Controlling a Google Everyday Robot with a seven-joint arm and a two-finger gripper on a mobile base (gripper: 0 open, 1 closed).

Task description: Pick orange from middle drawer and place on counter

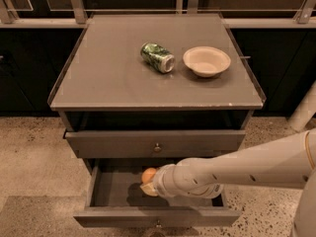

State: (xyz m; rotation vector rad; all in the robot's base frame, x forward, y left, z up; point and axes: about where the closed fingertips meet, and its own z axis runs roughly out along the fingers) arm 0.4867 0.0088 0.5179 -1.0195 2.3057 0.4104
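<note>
One orange is what I am after. It is lifted off the middle drawer's floor, near the centre of the pulled-out tray, with my gripper holding it. My arm reaches in low from the right, beneath the upper drawer front. My own wrist covers most of the contact, but the gripper is clamped on the fruit.

To do this step well, as I judge it, I should hold the orange across its widest part, since a smooth round fruit will squirt out of an off-centre pinch. I should squeeze enough to carry it, not to bruise it. Then I should lift only a little, because the upper drawer front hangs over the back of the tray, and draw out toward the open front before rising.

On the counter a green can lies on its side, with a cream bowl near it to the right. The bare left and front areas seem the safer landing. I should release gently there so the ball does not roll toward an edge.
</note>
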